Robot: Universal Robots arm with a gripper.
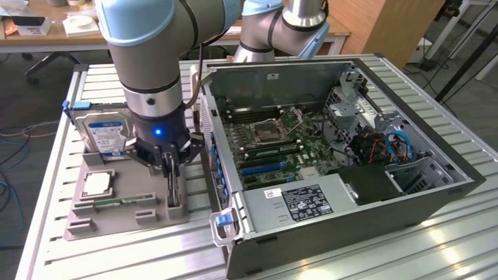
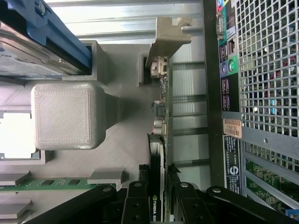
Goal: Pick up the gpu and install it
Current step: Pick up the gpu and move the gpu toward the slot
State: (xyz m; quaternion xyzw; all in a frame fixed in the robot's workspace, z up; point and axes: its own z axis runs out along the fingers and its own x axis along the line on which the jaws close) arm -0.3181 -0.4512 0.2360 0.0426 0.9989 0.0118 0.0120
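With my arm brought down over the grey plastic parts tray (image 1: 116, 217), my pincer (image 1: 172, 175) sits astride the gpu (image 2: 159, 149), a thin black circuit card with a silvery bracket at one end. One black finger (image 2: 135, 205) lies against each flat face, so I am pinching it.

The card stands on its long edge in a slot along the side of the tray nearest the open black computer case (image 1: 435, 201). Its long axis runs parallel to that case's perforated rear panel. The silvery bracket end points towards the end of the tray where the hard drive stands, and the dark end, printed with white letters, sits between my fingers.

The tray also holds a silver hard drive with a blue label (image 1: 105, 137), upright in a blue carrier, a square silver processor chip (image 1: 97, 184) lying flat, and a narrow green memory stick (image 1: 116, 203) lying in its groove.

The case lies on its side with the cover off. Inside I see a green motherboard (image 1: 272, 137) with memory sticks seated in it, a blue expansion slot (image 1: 260, 169), blue cables (image 1: 400, 146) and a silver power supply with a black label (image 1: 304, 201).
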